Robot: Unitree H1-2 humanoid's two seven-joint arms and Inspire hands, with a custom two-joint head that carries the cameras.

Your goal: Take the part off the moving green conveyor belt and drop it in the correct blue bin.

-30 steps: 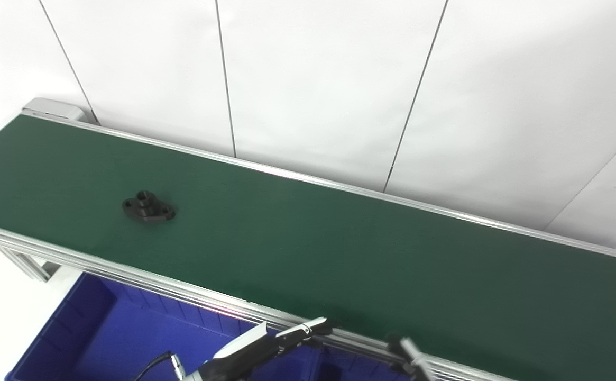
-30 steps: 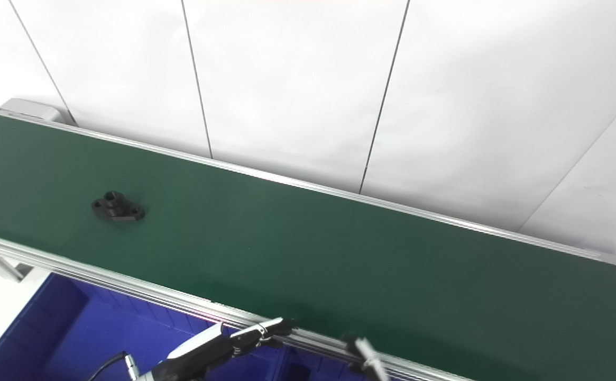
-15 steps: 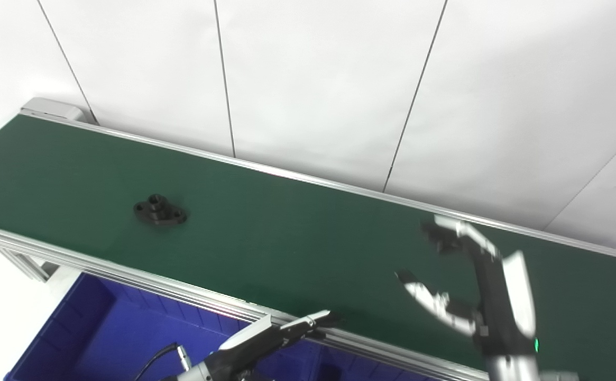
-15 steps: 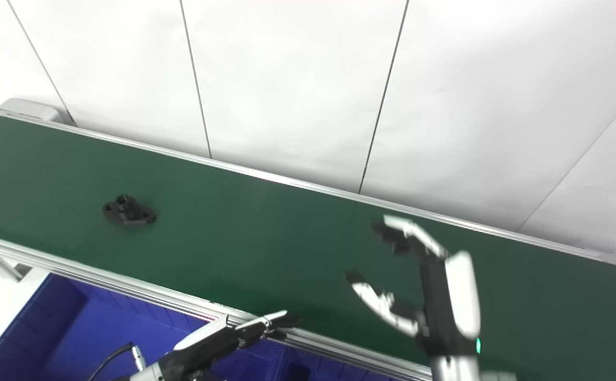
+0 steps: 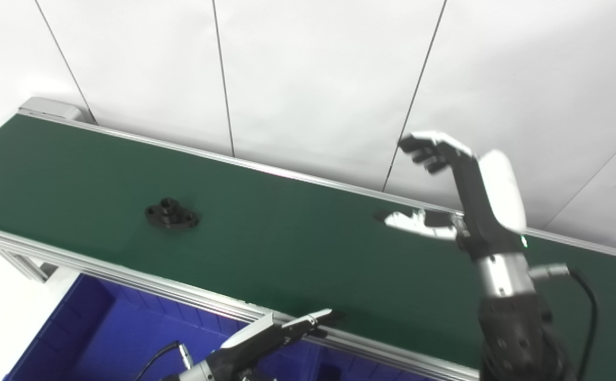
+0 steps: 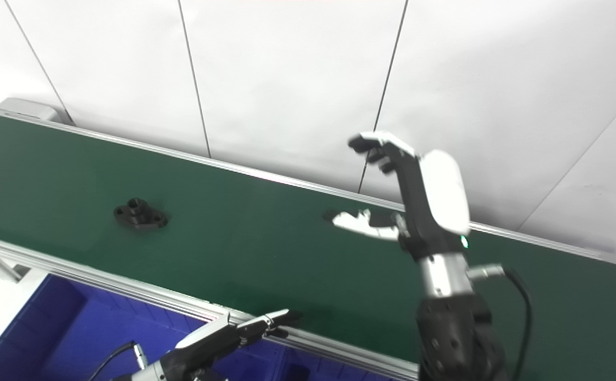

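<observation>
A small black flanged part (image 5: 172, 216) lies on the green conveyor belt (image 5: 297, 248), left of the belt's middle. My right hand (image 5: 458, 190) is raised above the belt's far right side, open, fingers curled over a spread thumb, holding nothing. It is well to the right of the part. My left hand (image 5: 265, 339) stays low at the belt's near rail, over the blue bin (image 5: 101, 338), fingers stretched out flat and empty.
The belt's aluminium near rail (image 5: 128, 275) runs between the bin and the belt. A white panelled wall (image 5: 313, 79) stands right behind the belt. The belt's grey end cap (image 5: 48, 108) sits at the far left.
My right hand has risen from the bottom edge to high above the belt's far side. The black part has drifted to the right along the belt. The left hand has barely moved.
</observation>
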